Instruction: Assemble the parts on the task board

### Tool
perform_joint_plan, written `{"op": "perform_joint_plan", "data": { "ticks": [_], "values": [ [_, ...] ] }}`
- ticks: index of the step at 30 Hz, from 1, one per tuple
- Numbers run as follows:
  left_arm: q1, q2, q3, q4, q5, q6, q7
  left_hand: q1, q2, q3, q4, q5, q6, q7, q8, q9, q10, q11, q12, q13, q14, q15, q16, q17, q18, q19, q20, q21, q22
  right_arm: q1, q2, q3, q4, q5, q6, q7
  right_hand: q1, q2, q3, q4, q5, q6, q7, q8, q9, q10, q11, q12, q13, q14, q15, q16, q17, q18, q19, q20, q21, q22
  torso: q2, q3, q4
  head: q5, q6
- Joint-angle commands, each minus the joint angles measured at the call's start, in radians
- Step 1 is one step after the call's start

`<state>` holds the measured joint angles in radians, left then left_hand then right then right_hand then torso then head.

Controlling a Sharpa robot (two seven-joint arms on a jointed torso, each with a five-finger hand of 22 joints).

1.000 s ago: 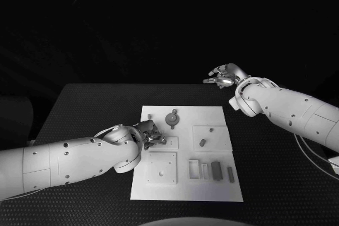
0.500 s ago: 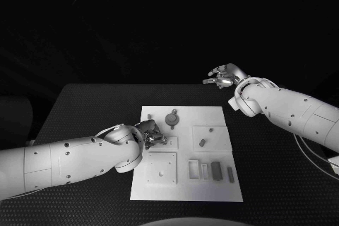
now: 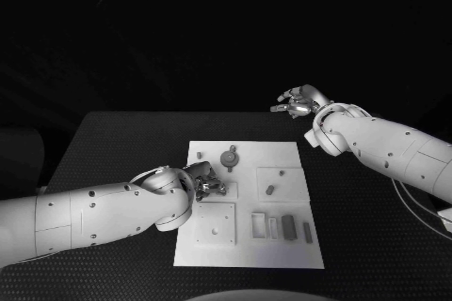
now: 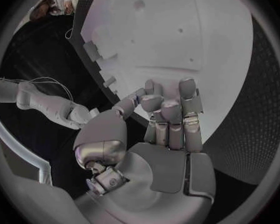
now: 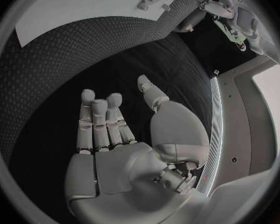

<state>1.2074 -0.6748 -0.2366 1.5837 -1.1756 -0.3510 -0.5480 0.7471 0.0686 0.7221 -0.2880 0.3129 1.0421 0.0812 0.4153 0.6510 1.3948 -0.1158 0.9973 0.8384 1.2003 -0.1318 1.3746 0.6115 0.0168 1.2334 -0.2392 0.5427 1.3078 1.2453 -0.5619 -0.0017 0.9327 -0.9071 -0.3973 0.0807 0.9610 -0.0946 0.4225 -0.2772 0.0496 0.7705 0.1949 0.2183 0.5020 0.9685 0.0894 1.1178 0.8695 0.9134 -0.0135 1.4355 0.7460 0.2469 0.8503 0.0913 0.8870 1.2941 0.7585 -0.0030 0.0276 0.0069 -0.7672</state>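
1. The left robot hand (image 3: 202,185) is low over the task board (image 3: 283,258), fingers curled together at its left edge; whether a part sits inside them, I cannot tell.
2. My read: a seating step is on, and next comes a careful press or release onto the small rectangular plate (image 3: 215,225) under the fingers.
3. The right robot hand (image 3: 300,102) hangs past the bench (image 3: 113,144), well apart from the board, fingers apart, nothing held.
4. The head view lays out the loose parts (image 3: 288,226) in the board's lower right; the left wrist view shows the fingers (image 4: 170,115) bunched over the white surface (image 4: 202,50).
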Motion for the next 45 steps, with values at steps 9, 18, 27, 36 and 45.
{"op": "perform_joint_plan", "data": {
  "ticks": [9, 18, 27, 36, 45],
  "values": [
    [-0.006, 0.002, -0.004, 0.0, -0.023, 0.045, -0.005, 0.002, 0.013, 0.026, -0.006, 0.014, 0.223, -0.105, 0.01, 0.009, -0.008, -0.016, 0.008, 0.001, -0.014, -0.006, 0.011, -0.003, 0.024, 0.007, 0.004, 0.007, 0.023, -0.002, 0.002, 0.0, 0.0, 0.0, 0.014, 0.003, -0.012, 0.001, -0.006, 0.001, 0.0, 0.008, 0.0, 0.004, -0.001, -0.15, -0.005, 0.004, -0.003, 0.0, -0.007, 0.006, -0.002, 0.015, -0.003, 0.007, -0.003, 0.001, 0.0, -0.0001, 0.0003, 0.001, -0.002],
    [-0.006, -0.003, -0.004, 0.0, -0.036, 0.027, -0.005, 0.004, 0.01, 0.029, -0.006, 0.014, 0.223, -0.105, 0.011, 0.01, -0.008, -0.016, 0.009, 0.001, -0.014, -0.007, 0.014, -0.004, 0.025, 0.008, 0.004, 0.01, 0.023, -0.004, 0.002, 0.0, 0.0, 0.0, 0.014, 0.004, -0.013, 0.002, -0.006, 0.0, 0.0, 0.008, 0.0, 0.004, -0.002, -0.15, -0.005, 0.004, -0.003, -0.001, -0.007, 0.007, -0.002, 0.015, -0.003, 0.007, -0.004, 0.002, 0.0, -0.0006, 0.0005, 0.001, -0.001],
    [-0.006, -0.022, -0.003, 0.012, -0.043, 0.029, -0.007, 0.007, 0.006, 0.035, -0.006, 0.018, 0.225, -0.106, 0.013, 0.011, -0.008, -0.017, 0.012, 0.001, -0.013, -0.008, 0.017, -0.006, 0.026, 0.009, 0.003, 0.014, 0.023, -0.004, 0.0, 0.0, -0.001, 0.0, 0.014, 0.003, -0.015, 0.002, -0.007, 0.001, 0.0, 0.008, 0.0, 0.004, -0.002, -0.15, -0.004, 0.005, -0.004, -0.001, -0.007, 0.007, -0.002, 0.015, -0.003, 0.008, -0.004, 0.002, 0.0, -0.001, 0.0007, -0.002, -0.002],
    [-0.006, -0.024, -0.003, 0.012, -0.056, 0.01, -0.008, 0.013, -0.001, 0.043, -0.006, 0.06, 0.226, -0.107, 0.017, 0.014, -0.009, -0.018, 0.017, 0.003, -0.012, -0.008, 0.024, -0.01, 0.027, 0.009, 0.003, 0.023, 0.023, -0.005, 0.001, 0.0, -0.004, 0.0, 0.014, 0.003, -0.017, 0.002, -0.007, 0.002, 0.0, 0.008, 0.0, 0.004, -0.002, -0.15, -0.004, 0.006, -0.005, -0.001, -0.007, 0.007, -0.003, 0.015, -0.004, 0.008, -0.004, 0.002, 0.0, -0.0002, 0.001, -0.001, -0.004],
    [-0.006, -0.021, -0.003, 0.01, -0.061, -0.025, -0.005, 0.059, -0.044, 0.033, -0.002, 0.035, 0.226, -0.108, 0.019, 0.016, -0.008, -0.018, 0.019, -0.002, -0.009, -0.01, 0.027, -0.022, 0.029, 0.014, 0.002, 0.031, 0.02, -0.006, 0.001, 0.0, -0.006, 0.0, 0.016, 0.0, -0.021, 0.003, -0.008, 0.004, 0.0, 0.008, 0.0, 0.004, -0.002, -0.151, -0.004, 0.006, -0.006, -0.002, -0.007, 0.008, -0.004, 0.015, -0.004, 0.008, -0.004, 0.002, 0.0, -0.0005, 0.0003, -0.001, -0.003]
  ]
}}
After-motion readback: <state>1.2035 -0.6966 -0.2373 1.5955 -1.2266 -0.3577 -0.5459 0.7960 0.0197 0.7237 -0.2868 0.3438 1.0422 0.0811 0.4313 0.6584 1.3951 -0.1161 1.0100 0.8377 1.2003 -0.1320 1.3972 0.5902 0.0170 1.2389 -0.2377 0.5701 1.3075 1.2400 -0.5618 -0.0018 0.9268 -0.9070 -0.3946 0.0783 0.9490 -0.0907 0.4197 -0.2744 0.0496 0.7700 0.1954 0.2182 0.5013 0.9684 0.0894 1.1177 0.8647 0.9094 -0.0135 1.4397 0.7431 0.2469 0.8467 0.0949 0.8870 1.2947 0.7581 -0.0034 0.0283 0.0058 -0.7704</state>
